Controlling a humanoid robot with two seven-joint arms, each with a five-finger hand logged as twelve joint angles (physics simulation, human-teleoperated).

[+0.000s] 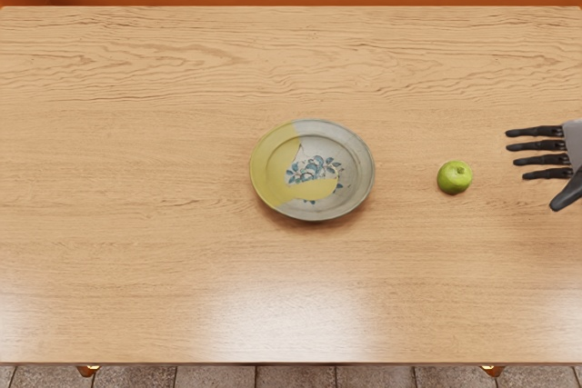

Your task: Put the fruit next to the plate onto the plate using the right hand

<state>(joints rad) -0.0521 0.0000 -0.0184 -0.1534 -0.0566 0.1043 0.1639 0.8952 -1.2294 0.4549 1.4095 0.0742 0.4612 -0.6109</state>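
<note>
A small green apple (455, 177) lies on the wooden table, to the right of a round plate (359, 147) painted yellow and grey with a blue flower motif. The plate holds nothing. My right hand (544, 164) enters from the right edge, its dark fingers (532, 145) stretched out toward the apple and spread, holding nothing. A gap of bare table separates the fingertips from the apple. The left arm does not show.
The wooden table (136, 179) fills most of the view, with an orange wall behind its far edge. A strip of tiled floor shows below the near edge.
</note>
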